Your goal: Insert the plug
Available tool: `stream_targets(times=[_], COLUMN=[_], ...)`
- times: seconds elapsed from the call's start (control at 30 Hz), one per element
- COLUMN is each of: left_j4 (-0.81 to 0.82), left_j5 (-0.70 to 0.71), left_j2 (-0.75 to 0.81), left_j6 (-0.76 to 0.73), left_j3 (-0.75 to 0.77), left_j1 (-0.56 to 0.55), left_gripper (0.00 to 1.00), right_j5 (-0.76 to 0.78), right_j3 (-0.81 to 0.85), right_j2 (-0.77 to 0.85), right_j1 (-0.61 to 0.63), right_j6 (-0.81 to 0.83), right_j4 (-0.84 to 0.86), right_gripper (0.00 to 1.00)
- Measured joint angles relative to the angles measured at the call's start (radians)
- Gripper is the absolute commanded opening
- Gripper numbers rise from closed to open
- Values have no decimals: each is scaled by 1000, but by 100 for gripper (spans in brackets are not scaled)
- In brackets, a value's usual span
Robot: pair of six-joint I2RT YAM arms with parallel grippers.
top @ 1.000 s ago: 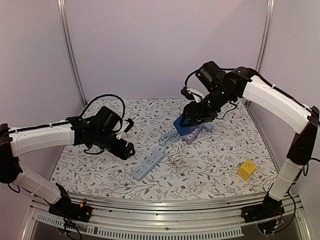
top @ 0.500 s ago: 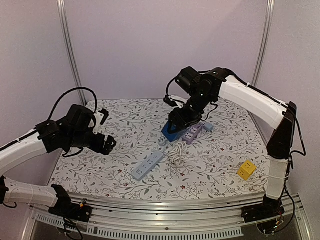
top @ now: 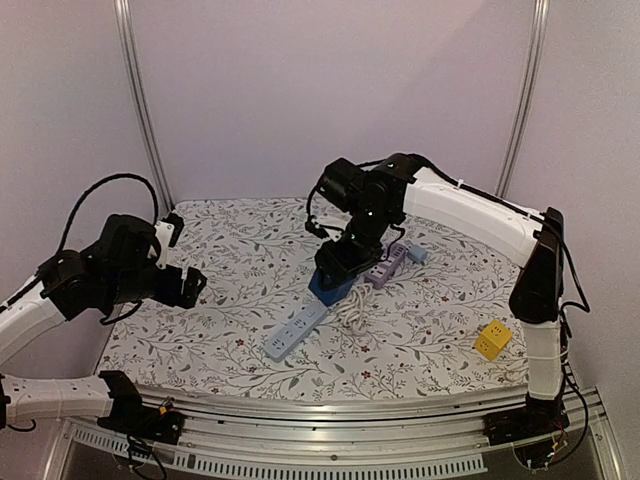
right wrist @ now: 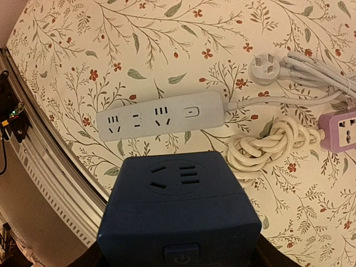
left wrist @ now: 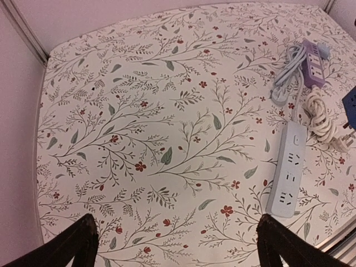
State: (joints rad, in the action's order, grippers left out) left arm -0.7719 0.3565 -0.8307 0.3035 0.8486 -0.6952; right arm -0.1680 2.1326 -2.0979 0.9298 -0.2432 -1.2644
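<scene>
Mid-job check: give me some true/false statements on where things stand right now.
1. The right end effector holds the blue cube socket. True.
2. A coiled cable lies beside the white power strip. True.
3. The left end effector is shut on the white power strip. False: it is open and empty.
4. The purple power strip is stacked on the white one. False: they lie apart.
5. The yellow cube is held. False: it sits alone on the table.
</scene>
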Motion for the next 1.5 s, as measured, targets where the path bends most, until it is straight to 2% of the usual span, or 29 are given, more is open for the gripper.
stream_targets(times=[0.3, 0.5, 0.77, 1.5], left_j4=[-23, 11, 31, 35], left_j5=[10, -4, 86, 100], left_j2=[138, 225, 343, 307], left_j6=[9, 14, 24, 38], left_j3=[-1, -91, -121, -125], left_j1=[0, 1, 1, 13], left_gripper=[99, 100, 99, 100], right_j5=[43, 62, 82, 74], right_j3=[113, 168, 174, 195], right_j2=[-111, -185, -248, -301], right_j1=[36, 45, 78, 91], right_j6=[-7, -15, -38, -122], right_j4=[-19, -40, -53, 15], right_gripper=[0, 0, 0, 0])
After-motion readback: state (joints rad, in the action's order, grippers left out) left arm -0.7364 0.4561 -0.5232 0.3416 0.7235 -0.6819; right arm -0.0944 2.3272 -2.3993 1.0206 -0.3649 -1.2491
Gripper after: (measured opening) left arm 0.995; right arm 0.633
